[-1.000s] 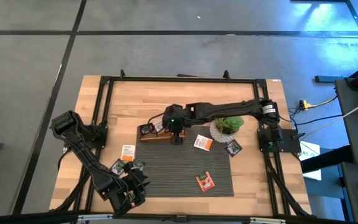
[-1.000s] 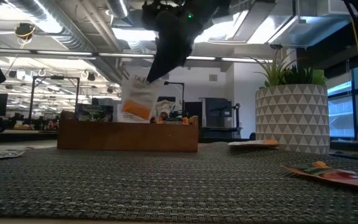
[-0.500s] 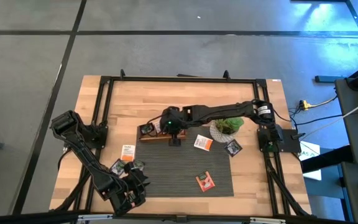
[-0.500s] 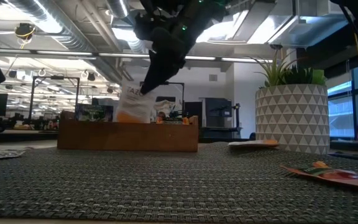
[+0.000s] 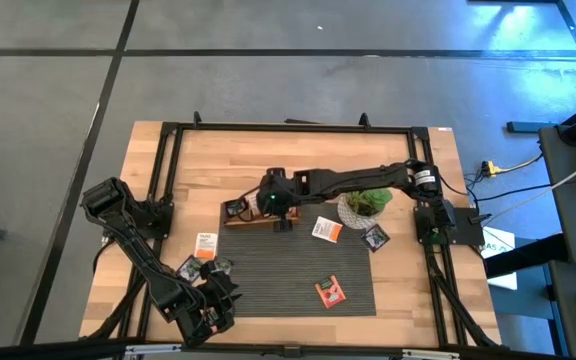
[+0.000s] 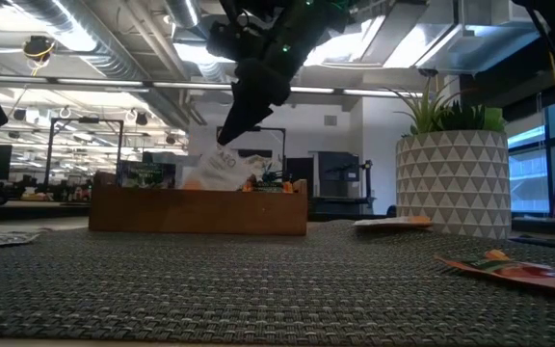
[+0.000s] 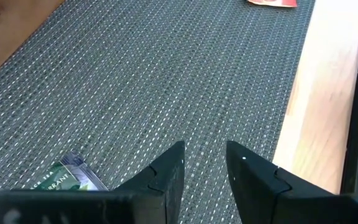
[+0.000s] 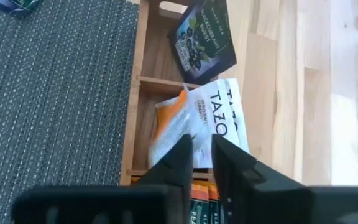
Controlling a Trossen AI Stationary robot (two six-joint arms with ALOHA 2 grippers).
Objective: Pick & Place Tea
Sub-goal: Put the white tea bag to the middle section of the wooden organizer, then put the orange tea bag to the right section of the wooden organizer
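Observation:
My right gripper hovers over the middle compartment of the wooden tray, open by a narrow gap. Just below it, a white-and-orange tea sachet lies tilted in that compartment, its upper edge leaning over the tray's wall. A dark sachet leans in the end compartment, and orange sachets fill the other one. My left gripper is open above the mat at the near left corner, next to a dark green sachet.
Loose sachets lie around: an orange-red one and a white-orange one on the grey mat, a dark one at its right edge, and three more on the left. A potted plant stands right of the tray.
My right gripper moved a little toward the table's left and carried the white-and-orange sachet down into the tray. The sachet hung upright below the fingers before. Now it has dropped into the middle compartment and tipped over against the wall.

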